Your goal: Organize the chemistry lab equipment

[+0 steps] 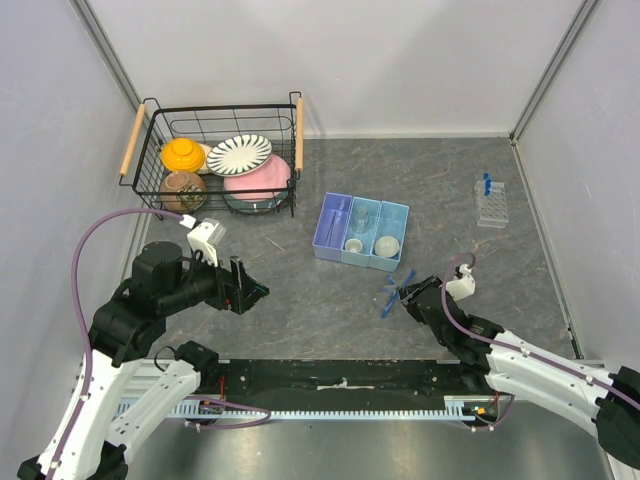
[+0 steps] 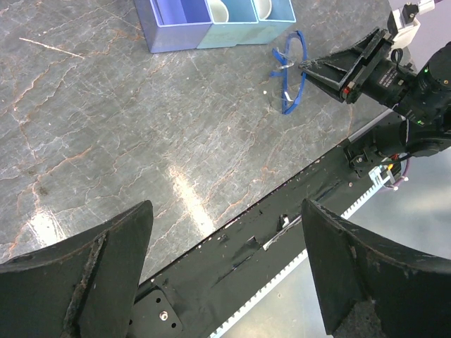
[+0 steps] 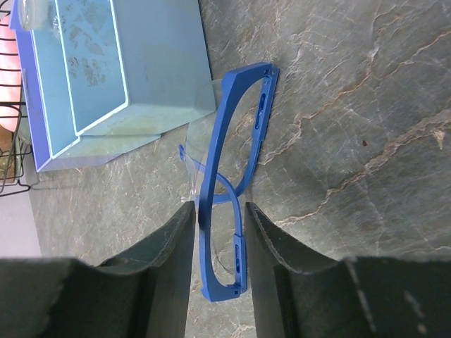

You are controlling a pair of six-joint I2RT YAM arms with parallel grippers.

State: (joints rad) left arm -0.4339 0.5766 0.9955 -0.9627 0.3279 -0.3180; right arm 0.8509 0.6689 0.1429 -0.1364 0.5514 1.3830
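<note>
**Spotter:** Talk me across the table, left to right.

**Operator:** At the lower left of the overhead view, my left gripper (image 1: 250, 290) hangs over the table. Its jaws are spread wide and it holds nothing. At the upper left is the black wire basket (image 1: 160, 110) of crockery, which I'm leaving alone. The blue compartment tray (image 1: 330, 232) sits at centre. Just below its right corner lie the blue safety glasses (image 1: 390, 300), flat on the table, near the tray but not touching it.

**Spotter:** And your right side?

**Operator:** My right gripper (image 1: 408, 297) is down on the glasses. In the wrist view its fingers (image 3: 165, 253) straddle the middle of the frame, where a folded temple arm crosses, with one finger on each side. The gap looks very thin, but I can't tell whether the pads have bitten yet.

**Spotter:** How would you finish the pick?

**Operator:** I'd close gently, because the frame is thin and I expect it to flex. I want the pads on the blue plastic, not on the clear lens. The hold is near the middle, so I don't expect either end to droop much. I'd lift straight up and slowly, then clear the tray wall before moving sideways. The clear tube rack (image 1: 491, 205) at the upper right is well apart, so I don't think it's at risk.
</note>
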